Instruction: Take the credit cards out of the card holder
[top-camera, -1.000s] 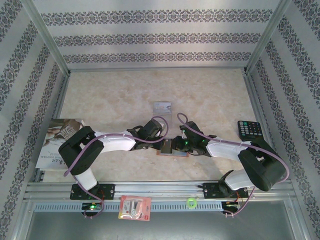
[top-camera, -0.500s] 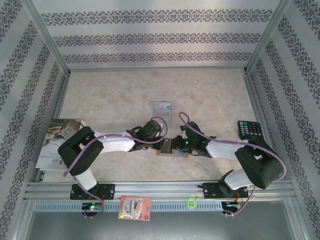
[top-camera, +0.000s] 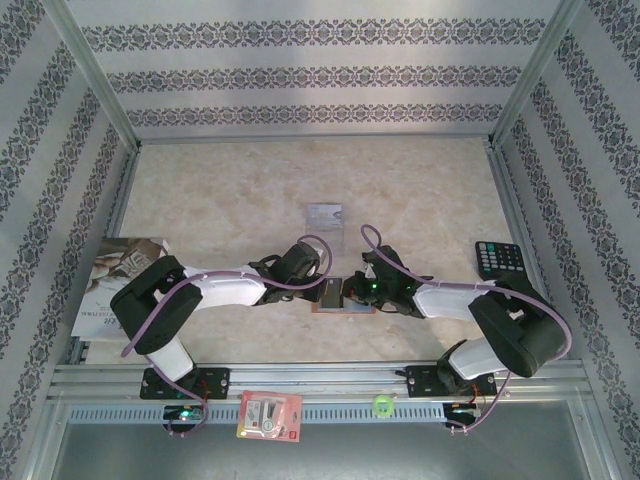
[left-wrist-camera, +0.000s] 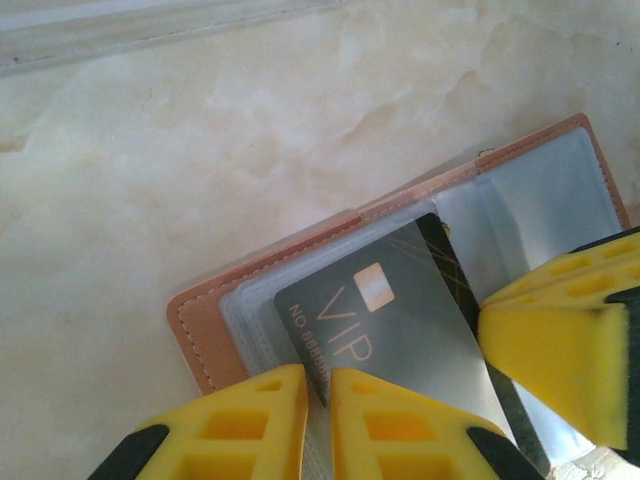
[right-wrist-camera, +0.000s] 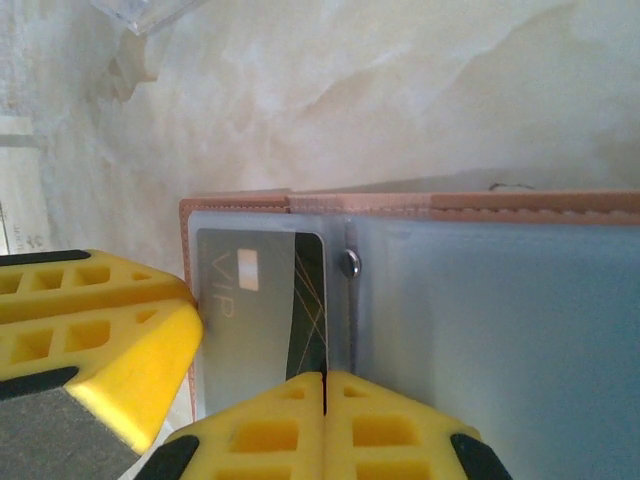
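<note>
The reddish-brown card holder lies open on the table with its clear sleeves up. A grey credit card marked VIP, with a dark band, lies on the left sleeve. My left gripper is slightly open at this card's corner. My right gripper is shut, its tips at the card's dark-banded edge; whether they pinch it I cannot tell. A clear plastic case lies on the table beyond the holder.
A printed magazine lies at the left edge and a black calculator at the right. A red-and-white packet and a green ring sit on the front rail. Metal frame posts and patterned walls enclose the table.
The right gripper's jaws have closed beside the card. Both arms have shifted only slightly over the holder.
</note>
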